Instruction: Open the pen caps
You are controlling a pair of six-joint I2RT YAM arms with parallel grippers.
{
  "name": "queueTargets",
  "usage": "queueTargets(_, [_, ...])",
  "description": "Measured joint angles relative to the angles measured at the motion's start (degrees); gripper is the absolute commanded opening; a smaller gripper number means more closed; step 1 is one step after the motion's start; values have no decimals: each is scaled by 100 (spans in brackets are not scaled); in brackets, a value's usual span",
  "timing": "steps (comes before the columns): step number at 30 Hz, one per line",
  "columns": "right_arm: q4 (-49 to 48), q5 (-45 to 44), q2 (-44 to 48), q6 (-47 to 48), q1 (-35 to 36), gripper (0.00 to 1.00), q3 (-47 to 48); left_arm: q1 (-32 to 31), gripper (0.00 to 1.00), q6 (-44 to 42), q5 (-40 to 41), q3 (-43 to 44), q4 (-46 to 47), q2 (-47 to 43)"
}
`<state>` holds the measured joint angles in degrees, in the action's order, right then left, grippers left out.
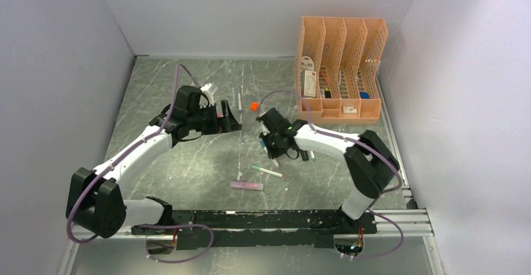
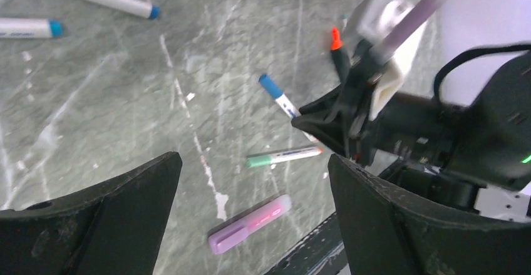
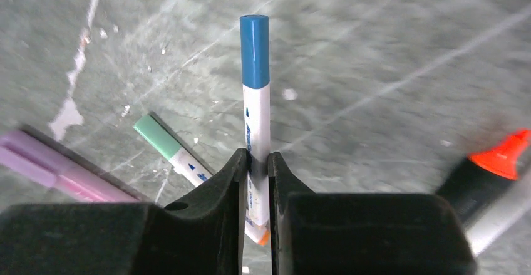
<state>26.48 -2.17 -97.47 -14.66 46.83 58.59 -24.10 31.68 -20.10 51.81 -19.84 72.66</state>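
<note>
Right tool [image 3: 257, 162] clamping pen [image 3: 257, 115], blue cap [image 3: 254, 49] ahead

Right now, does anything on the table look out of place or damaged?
Nothing looks damaged or spilled. Pens only lie loose at mixed angles: a pink pen and a green-capped pen near the front. The right end effector grips a blue-capped pen.

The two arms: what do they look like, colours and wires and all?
Both the left arm and right arm have white tube links between chunky black joints, with a lilac cable looping outside each. The left gripper and right gripper are matte black, with wedge-shaped fingers. A small green light glows by the right wrist.
</note>
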Motion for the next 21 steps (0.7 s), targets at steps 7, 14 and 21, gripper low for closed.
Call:
queueTargets(7, [-446, 1165, 1517, -369, -1423, 6, -284, 33, 99, 909, -881, -144, 1480, 302])
queueTargets(14, [-898, 2240, 1838, -774, -1530, 5, -356, -269, 99, 1978, -1257, -400, 3259, 977])
queueTargets(21, [-1110, 2734, 1967, -1088, -1554, 5, -387, -531, 96, 2361, -1246, -398, 3943, 1366])
